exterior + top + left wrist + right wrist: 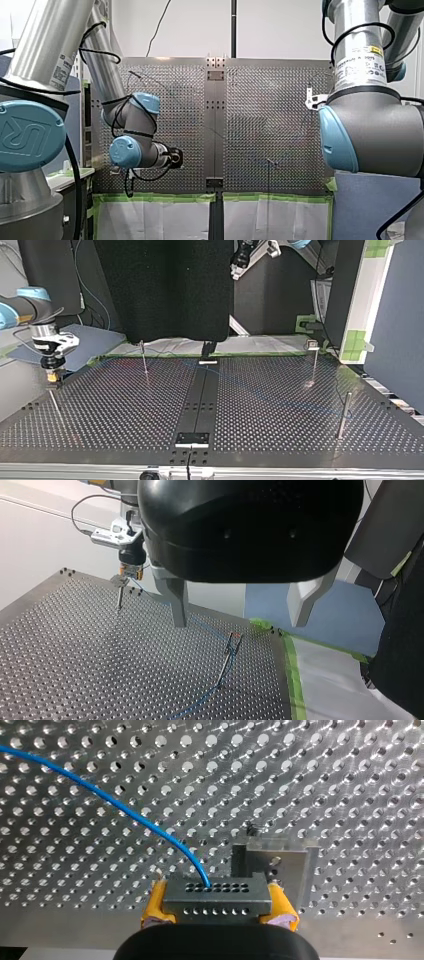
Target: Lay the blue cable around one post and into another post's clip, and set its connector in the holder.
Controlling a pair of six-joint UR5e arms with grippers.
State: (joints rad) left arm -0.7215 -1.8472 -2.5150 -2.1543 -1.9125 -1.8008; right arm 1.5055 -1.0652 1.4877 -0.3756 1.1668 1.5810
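Note:
My right gripper (215,906) has its yellow pads shut on a dark grey connector (215,892). The blue cable (125,810) leaves the connector's top face. Just ahead of the connector stands a metal holder (285,867). At the top view's left, my right gripper (52,376) hangs over a thin post (56,402). In the left wrist view, my left gripper (240,612) is open and empty, high above the table. Far ahead of it is my right gripper (131,572), from which the cable (212,631) runs to a clip post (231,650).
The perforated table (125,415) carries several thin posts: one (144,359) at the back, one with a clip (313,357), and one (344,415) near the top view's right edge. A black centre strip (200,400) has small brackets at both ends. Green tape (292,675) marks the table's edge.

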